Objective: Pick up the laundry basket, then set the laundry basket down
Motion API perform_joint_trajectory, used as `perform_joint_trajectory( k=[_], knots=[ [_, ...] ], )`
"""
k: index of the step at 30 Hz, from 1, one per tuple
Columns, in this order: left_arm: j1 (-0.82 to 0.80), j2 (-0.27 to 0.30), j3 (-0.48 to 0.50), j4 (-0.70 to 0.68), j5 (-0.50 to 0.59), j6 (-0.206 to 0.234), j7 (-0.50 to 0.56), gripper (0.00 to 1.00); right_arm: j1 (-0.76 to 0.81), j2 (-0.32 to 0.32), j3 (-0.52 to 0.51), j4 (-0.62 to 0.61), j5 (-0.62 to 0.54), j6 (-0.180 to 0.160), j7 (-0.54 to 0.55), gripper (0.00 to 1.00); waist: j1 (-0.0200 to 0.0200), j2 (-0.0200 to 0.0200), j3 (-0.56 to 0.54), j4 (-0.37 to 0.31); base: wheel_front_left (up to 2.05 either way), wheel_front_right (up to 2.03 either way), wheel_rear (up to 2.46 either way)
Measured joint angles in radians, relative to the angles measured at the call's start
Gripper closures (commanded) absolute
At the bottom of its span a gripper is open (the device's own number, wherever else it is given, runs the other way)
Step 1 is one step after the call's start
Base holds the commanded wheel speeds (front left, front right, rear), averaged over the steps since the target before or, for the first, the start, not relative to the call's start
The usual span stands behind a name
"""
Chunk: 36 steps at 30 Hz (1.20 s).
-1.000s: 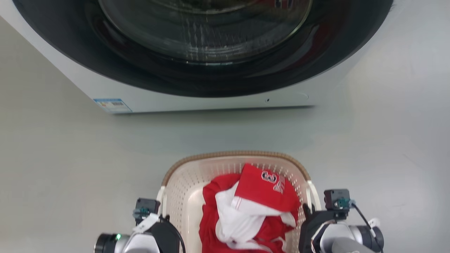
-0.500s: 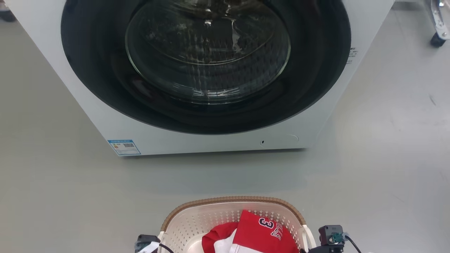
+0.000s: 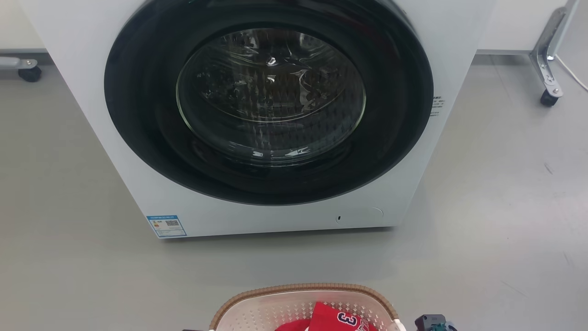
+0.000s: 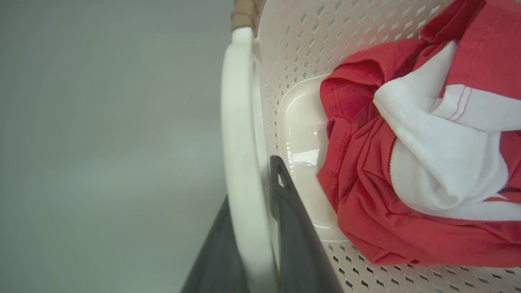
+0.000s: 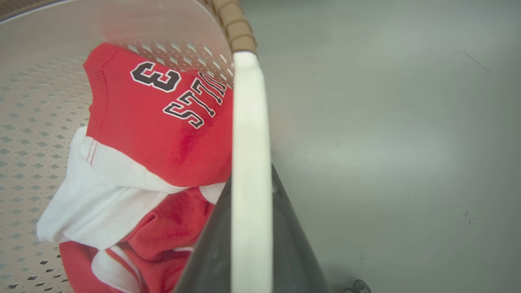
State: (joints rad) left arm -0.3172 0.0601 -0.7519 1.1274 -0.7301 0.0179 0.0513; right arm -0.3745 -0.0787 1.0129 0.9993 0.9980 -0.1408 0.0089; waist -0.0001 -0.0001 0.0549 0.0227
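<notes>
In the head view the laundry basket [image 3: 303, 290] lies at the bottom edge of the picture, on or just over the grey floor [image 3: 482, 230], in front of the washing machine [image 3: 275, 220] and well apart from it; only its far brown rim and a bit of the red jersey [image 3: 340, 321] inside show; I cannot tell here whether its base is off the floor.

In the left wrist view the left gripper [image 4: 251, 183] is closed on the basket's white left handle [image 4: 238, 122]; one of its dark fingers [image 4: 295, 236] lies inside against the perforated wall, the other outside over the floor; the handle runs up between them, touching both.

In the right wrist view the right gripper [image 5: 251, 177] clamps the right handle [image 5: 248, 122] in the same way; one finger [image 5: 293, 244] lies on the floor side, the other on the side of the clothes; the jersey with its number sits just beside the inner finger.

Judged from both holds, the step in hand is the carry, between picking up and setting down; the next move calls for both arms to travel level and together, so the load does not tip; then a slow lowering until the base rests flat on the floor, and only then opening the fingers.
</notes>
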Motion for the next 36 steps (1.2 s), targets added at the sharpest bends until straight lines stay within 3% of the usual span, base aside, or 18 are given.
perform_joint_trajectory(
  k=[36],
  knots=[
    [-0.002, 0.003, -0.041, 0.002, -0.028, 0.01, 0.004, 1.0, -0.005, -0.003, 0.075, 0.012, 0.089, 0.0, -0.012, 1.0, 0.0001, 0.0001, -0.029, -0.004, 0.0, 0.0, 0.0]
  ],
)
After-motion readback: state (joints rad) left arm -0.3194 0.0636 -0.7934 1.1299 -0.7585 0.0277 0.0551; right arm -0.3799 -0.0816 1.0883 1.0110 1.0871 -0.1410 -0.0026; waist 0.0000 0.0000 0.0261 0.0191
